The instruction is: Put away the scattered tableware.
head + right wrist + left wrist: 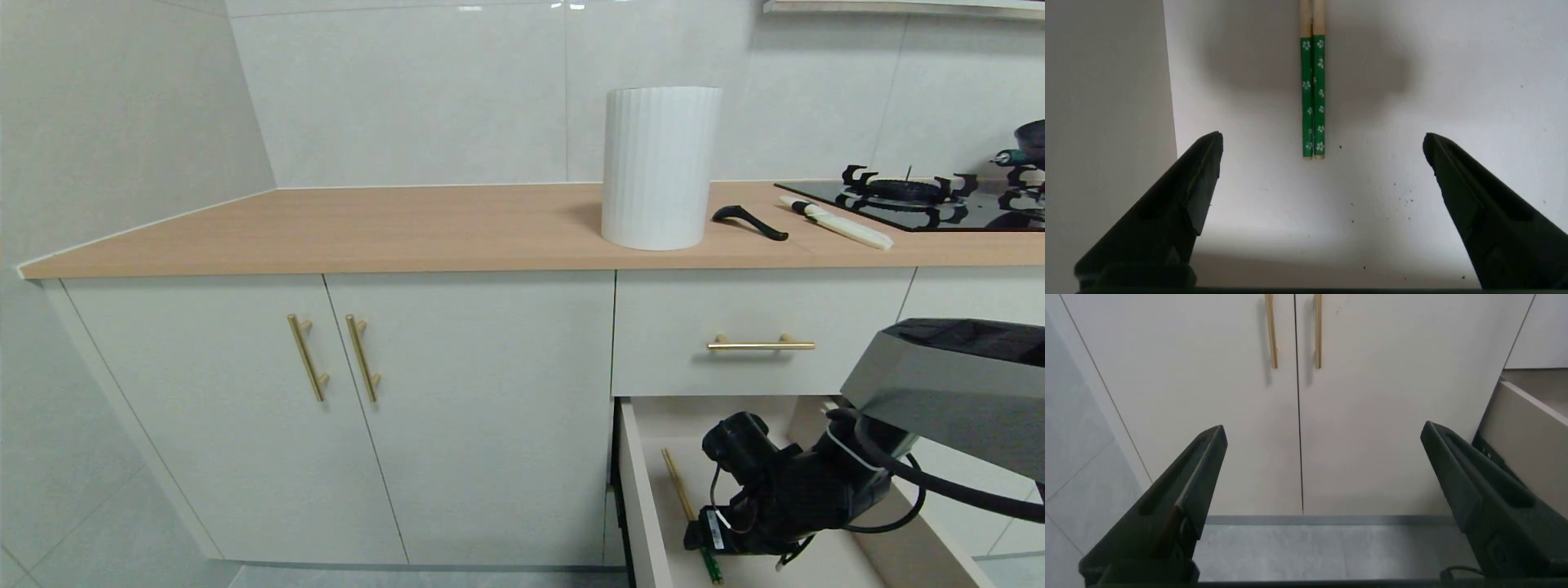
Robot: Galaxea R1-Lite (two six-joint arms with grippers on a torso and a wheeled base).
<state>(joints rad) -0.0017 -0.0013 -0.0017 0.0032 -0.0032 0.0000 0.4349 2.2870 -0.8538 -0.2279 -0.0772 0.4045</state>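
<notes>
Nearest, the lower drawer [643, 490] stands pulled out. On its floor lie two chopsticks [1312, 90], side by side and parallel, close to the drawer's left wall. Their long axis runs front to back, with the green flowered ends toward the robot and the bare wooden ends toward the drawer's back. The right claw [1323, 140] hangs over them inside the drawer, spread wide and gripping nothing. The left claw [1323, 431] is also spread wide and empty, low down in front of the two cupboard doors [343, 425], each with one upright gold handle. Above the open drawer is one closed drawer [759, 327] with a level gold handle. Farther back, on the tabletop [408, 229], stands one white ribbed canister [660, 167]. Just to its right lies one black curved utensil [749, 220], its hooked end toward the canister. Beyond that is one pale knife [837, 222], lying slantwise beside the stove [906, 200].
</notes>
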